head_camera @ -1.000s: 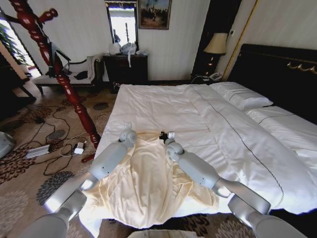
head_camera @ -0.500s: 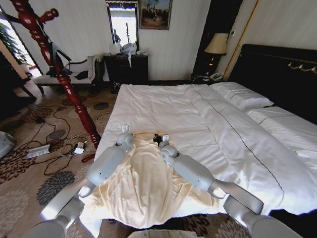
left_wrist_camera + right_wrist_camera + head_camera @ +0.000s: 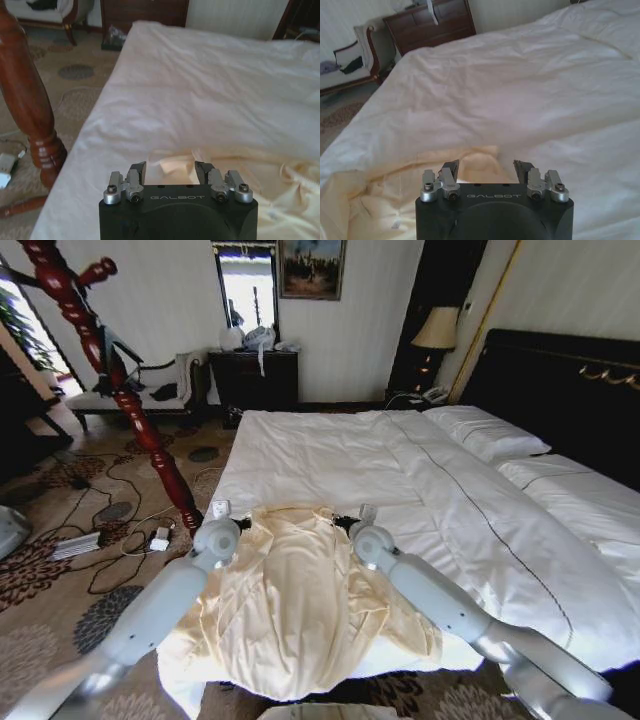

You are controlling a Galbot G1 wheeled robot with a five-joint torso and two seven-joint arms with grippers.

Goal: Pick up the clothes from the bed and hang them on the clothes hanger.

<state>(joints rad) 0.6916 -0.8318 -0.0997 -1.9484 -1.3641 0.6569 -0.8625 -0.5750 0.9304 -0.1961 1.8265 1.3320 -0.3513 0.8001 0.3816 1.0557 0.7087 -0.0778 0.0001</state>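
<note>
The task is already under way. The pale cream-yellow, thin, long-sleeved shirt-like garment lies flat on the near end of the wide white-sheeted bed, not lifted, and part of it hangs over the edge. Nothing is hung yet, so in my judgement a new grasp, the lifting and the hanging are all left.

The left gripper is at one shoulder corner of the garment. Its fingers are apart, and the cream edge lies just in front of them and between them. The right gripper is at the other shoulder corner; its fingers are also apart, with a fold of the fabric directly ahead. Neither pair is closed on cloth.

I count one garment, one bed, two white pillows and two grippers. One tall red-brown turned-wood coat stand is on the floor beyond the left fingers.
</note>
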